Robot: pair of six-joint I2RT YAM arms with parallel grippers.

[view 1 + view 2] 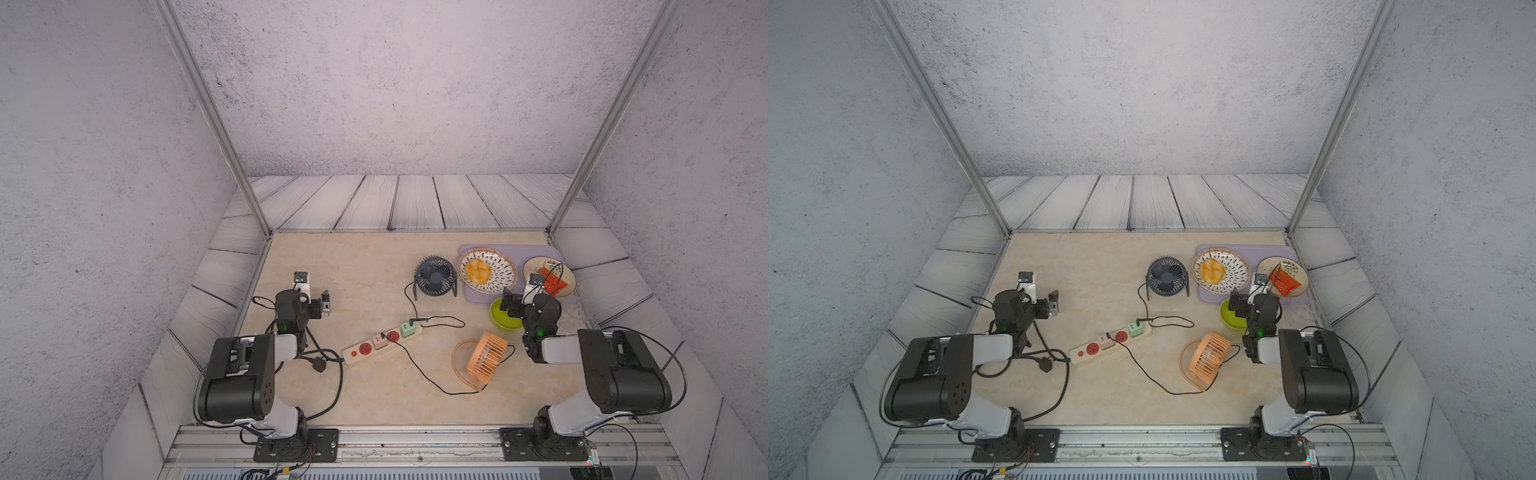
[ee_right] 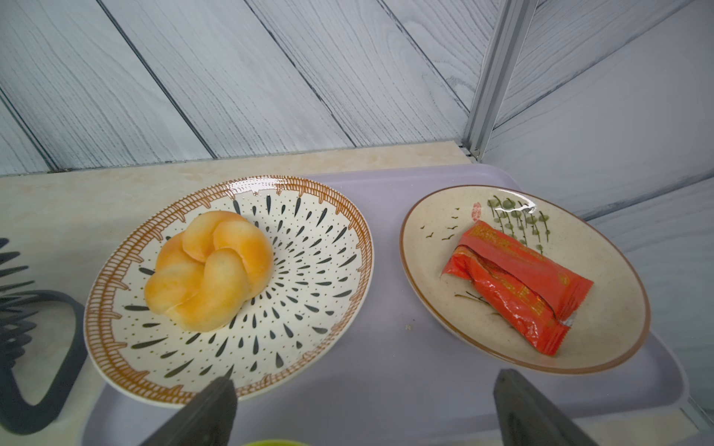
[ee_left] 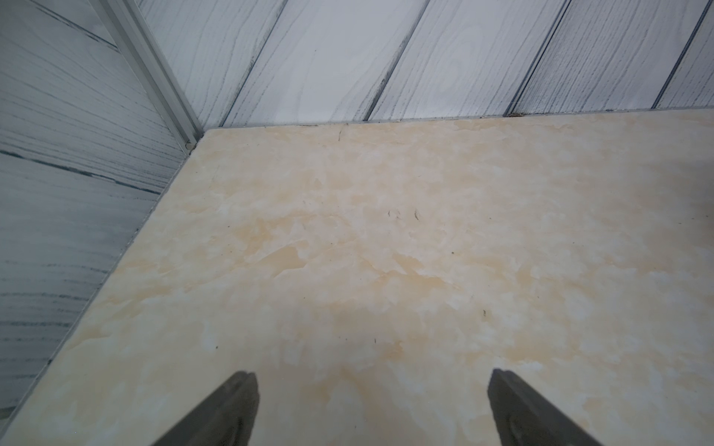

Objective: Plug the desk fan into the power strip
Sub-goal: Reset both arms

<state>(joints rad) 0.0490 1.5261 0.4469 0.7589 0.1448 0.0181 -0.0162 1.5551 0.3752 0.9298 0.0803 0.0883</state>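
Power strip (image 1: 382,340) lies diagonally at mid-table, button end toward the left arm, its black cord curling to a loose plug (image 1: 319,365) by that arm. A pink adapter (image 1: 378,340) and a green adapter (image 1: 407,329) sit on the strip, with two red sockets showing bare. Dark blue fan (image 1: 436,276) stands upright beyond the strip; its cable runs to the green adapter. Orange fan (image 1: 486,355) rests tilted between strip and right arm; its cable reaches the strip beside the pink adapter, seating unclear. Left gripper (image 3: 371,382) hangs over bare tabletop (image 3: 386,251), jaws spread wide, nothing between them. Right gripper (image 2: 363,382), jaws likewise apart and empty, hangs over a lavender tray (image 2: 386,367) carrying a patterned plate (image 2: 328,239) with a bread roll (image 2: 208,270) and a second plate (image 2: 432,247) with a red packet (image 2: 517,278). Green bowl (image 1: 498,318) sits partly hidden under the right wrist.
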